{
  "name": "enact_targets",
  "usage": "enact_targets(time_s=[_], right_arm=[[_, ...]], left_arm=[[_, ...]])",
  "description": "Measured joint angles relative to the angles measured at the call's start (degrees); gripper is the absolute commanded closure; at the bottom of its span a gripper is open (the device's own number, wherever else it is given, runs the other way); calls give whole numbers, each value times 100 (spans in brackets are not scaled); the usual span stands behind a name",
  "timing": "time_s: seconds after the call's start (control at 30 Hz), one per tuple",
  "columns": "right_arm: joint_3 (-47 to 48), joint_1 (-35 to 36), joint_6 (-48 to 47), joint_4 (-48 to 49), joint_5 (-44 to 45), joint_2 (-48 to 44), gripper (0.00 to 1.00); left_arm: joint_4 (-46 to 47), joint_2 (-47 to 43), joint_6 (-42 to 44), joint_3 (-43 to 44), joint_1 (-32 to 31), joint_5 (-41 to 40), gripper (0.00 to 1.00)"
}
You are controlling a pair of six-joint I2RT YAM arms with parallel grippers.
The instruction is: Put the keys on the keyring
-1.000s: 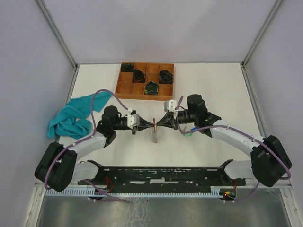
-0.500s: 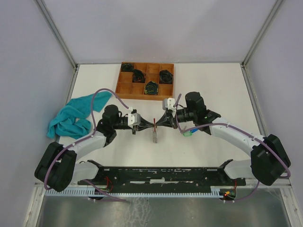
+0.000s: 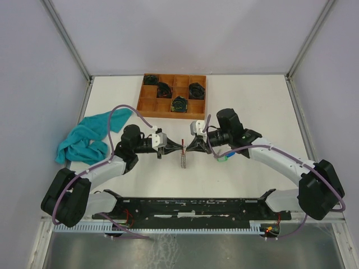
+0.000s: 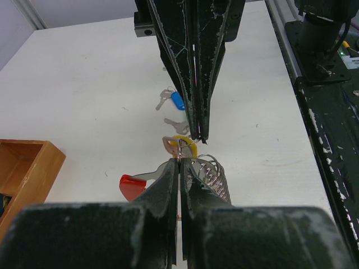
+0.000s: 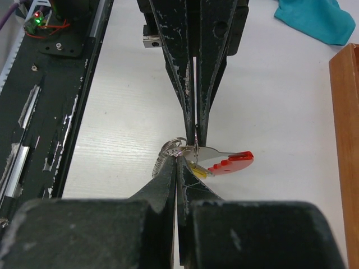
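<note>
My left gripper [image 3: 180, 147] and right gripper [image 3: 188, 147] meet tip to tip above the table, both shut on the keyring [image 5: 171, 148]. The ring carries a wire coil [image 4: 211, 171], a red tag [image 5: 234, 162] and a yellow-tagged key [image 4: 185, 147], which hang below the tips [image 3: 183, 160]. In the left wrist view my own tips [image 4: 179, 160] pinch the ring wire, and the right gripper's fingers [image 4: 197, 84] come down onto the yellow key. A blue-tagged key [image 4: 177, 101] and a green-tagged silver key [image 4: 177, 125] lie on the table beyond. Blue [image 3: 229, 153] and green [image 3: 222, 159] tags show under the right arm.
A wooden compartment tray [image 3: 141, 102] with black coiled bundles [image 3: 179, 103] stands at the back. A teal cloth [image 3: 84, 140] lies at the left. The black base rail [image 3: 185, 207] runs along the near edge. The tray's side shows in the right wrist view [image 5: 345, 140].
The right gripper's body has swung slightly to the left, its tips still at the left gripper's tips. The left arm has stayed put.
</note>
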Motion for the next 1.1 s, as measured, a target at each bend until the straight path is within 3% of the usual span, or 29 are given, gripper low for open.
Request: enact_targets(time_s=[0.07, 0.27, 0.5, 0.87, 1.1], right_arm=[[-2, 2, -160, -133, 98, -63, 98], [-197, 11, -310, -129, 389, -334, 84], [-730, 11, -221, 450, 739, -577, 71], [-1064, 39, 662, 1941, 901, -710, 68], [-1123, 214, 1047, 2369, 1185, -684, 68]], left_arm=[[144, 0, -138, -31, 0, -50, 97], [481, 0, -367, -111, 0, -144, 97], [776, 2, -476, -175, 0, -186, 97], [1043, 4, -704, -264, 0, -420, 97], [1141, 4, -772, -328, 0, -686, 97]])
